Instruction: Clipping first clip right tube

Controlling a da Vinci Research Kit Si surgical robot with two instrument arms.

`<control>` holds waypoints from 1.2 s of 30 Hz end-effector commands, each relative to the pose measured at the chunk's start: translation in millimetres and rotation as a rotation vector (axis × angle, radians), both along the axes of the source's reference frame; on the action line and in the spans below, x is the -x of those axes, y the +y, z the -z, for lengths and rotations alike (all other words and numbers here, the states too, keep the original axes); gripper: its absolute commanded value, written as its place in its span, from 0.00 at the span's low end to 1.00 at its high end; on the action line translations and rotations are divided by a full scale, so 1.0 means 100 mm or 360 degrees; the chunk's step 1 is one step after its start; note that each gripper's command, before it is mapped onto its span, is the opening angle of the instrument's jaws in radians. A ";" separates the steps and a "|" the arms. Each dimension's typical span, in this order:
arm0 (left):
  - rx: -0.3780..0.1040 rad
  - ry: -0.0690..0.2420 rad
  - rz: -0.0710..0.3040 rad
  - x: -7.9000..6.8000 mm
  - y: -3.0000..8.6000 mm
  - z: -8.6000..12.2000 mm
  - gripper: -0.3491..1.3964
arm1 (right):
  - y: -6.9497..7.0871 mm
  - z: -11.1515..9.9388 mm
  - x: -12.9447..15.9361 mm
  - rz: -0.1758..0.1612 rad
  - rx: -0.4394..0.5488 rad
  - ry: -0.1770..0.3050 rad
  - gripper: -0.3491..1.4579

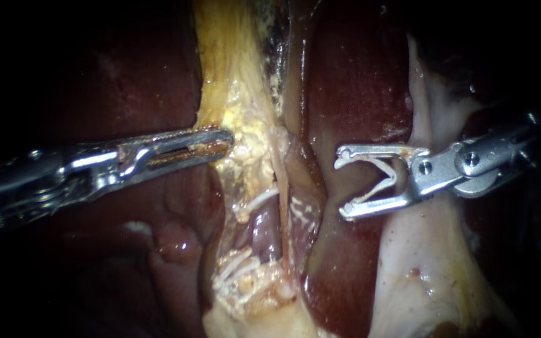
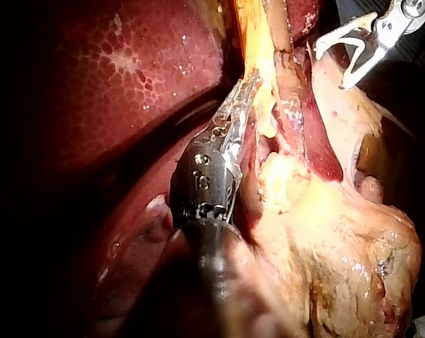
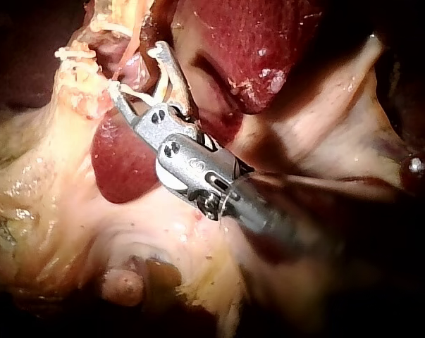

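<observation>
Right instrument jaws stand wide, holding an open clip, just beside the tube, apart from it. Left instrument jaws pinch yellow tissue across the tube.

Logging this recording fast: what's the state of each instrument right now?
Left instrument: closed on the yellowish tissue.
Right instrument: spread, holding an open clip, touching no tube.
</observation>
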State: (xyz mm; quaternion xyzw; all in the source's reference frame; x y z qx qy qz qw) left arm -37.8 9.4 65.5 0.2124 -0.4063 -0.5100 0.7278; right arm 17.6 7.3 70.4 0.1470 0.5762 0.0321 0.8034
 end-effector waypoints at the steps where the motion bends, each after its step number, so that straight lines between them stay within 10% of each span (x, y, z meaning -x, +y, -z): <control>1: 0.0001 -0.0001 0.0000 0.000 0.000 0.001 0.00 | 0.000 0.000 0.000 -0.0002 -0.0004 -0.0002 0.52; 7: -0.0013 -0.0011 -0.0010 -0.009 0.005 0.014 0.00 | -0.009 -0.005 -0.004 0.0016 -0.0131 0.0008 0.52; 22: 0.0014 -0.0030 0.0069 -0.046 0.022 0.090 0.00 | -0.086 -0.092 -0.072 0.0076 -0.0662 -0.0100 0.52; 36: 0.0048 -0.0039 0.0075 -0.040 0.015 0.119 0.00 | -0.087 -0.114 -0.113 0.0094 -0.0680 -0.0053 0.52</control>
